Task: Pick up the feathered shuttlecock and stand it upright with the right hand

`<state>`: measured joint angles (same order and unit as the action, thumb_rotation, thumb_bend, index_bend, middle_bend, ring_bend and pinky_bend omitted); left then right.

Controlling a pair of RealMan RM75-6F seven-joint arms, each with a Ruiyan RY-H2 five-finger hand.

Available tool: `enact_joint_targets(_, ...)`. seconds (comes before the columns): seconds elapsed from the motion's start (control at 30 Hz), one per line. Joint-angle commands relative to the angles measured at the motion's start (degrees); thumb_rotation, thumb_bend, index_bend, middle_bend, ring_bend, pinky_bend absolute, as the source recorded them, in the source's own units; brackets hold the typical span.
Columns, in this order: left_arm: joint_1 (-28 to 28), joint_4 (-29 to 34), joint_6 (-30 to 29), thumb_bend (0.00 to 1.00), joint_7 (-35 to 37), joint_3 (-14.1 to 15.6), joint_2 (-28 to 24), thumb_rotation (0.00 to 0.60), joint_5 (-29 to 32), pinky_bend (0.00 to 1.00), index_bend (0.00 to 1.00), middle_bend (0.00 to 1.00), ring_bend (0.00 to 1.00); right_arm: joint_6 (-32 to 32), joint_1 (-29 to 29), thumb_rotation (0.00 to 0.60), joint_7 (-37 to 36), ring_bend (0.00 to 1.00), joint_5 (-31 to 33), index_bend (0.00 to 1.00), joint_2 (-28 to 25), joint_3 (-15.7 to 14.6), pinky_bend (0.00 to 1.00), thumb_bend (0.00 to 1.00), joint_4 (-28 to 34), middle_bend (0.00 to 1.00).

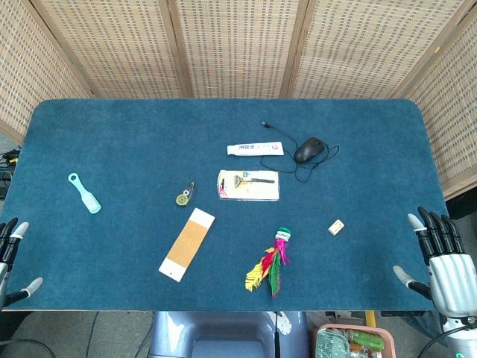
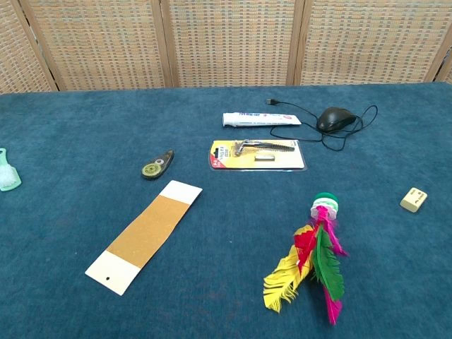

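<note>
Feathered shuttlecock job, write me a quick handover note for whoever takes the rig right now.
Left hand: open, holds nothing, at the table's left front edge.
Right hand: open, holds nothing, at the right front edge, well clear of the target.
The shuttlecock with red, yellow, green and pink feathers lies on its side on the blue cloth table, round base pointing away from the robot, feathers toward it, near the front centre.
Done: nothing yet.
Left: reach, grasp with the right hand, stand it upright.
</note>
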<state>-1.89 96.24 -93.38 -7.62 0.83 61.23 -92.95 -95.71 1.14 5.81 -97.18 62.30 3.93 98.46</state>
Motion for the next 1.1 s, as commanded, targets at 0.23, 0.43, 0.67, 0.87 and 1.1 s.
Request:
enact_joint_targets(0.23,0.13,0.04,0.27,0.09,-0.36,-0.23,0.18,0.600,0.31,0.00,0.00,0.00,0.00,2.33,1.43,0.600,2.05,0.00,-2.05,0.00,0.17,-0.76,0.00,0.00,-0.83,0.00)
enact_joint_targets(0.43,0.45,0.19,0.79,0.09,-1.72,-0.43,0.75,0.600,0.46,0.00,0.00,0.00,0.00,10.60,9.45,0.600,1.84,0.00,-12.01,0.02,0.76,-2.37,0.00,0.00,-6.52,0.00)
enact_joint_targets(0.67,1.23,0.72,2.43,0.09,-3.18,-1.36,1.16,0.600,2.67,0.00,0.00,0.00,0.00,20.29,21.46,0.600,-5.89,0.00,-22.34,0.16,3.82,-4.97,0.00,0.00,-14.39,0.00)
enact_joint_targets(0.87,1.87,0.82,3.63,0.10,-4.20,-2.05,1.38,0.600,4.30,0.00,0.00,0.00,0.00,22.01,27.00,0.600,-8.03,0.00,-26.00,0.29,9.42,-5.74,0.00,0.04,-21.05,0.00)
enact_joint_targets(1.1,2.50,0.94,5.02,0.12,-5.12,-2.42,1.50,0.600,5.80,0.00,0.00,0.00,0.00,26.64,30.58,0.600,-7.07,0.00,-25.40,0.32,13.31,-6.80,0.00,0.07,-22.82,0.00)
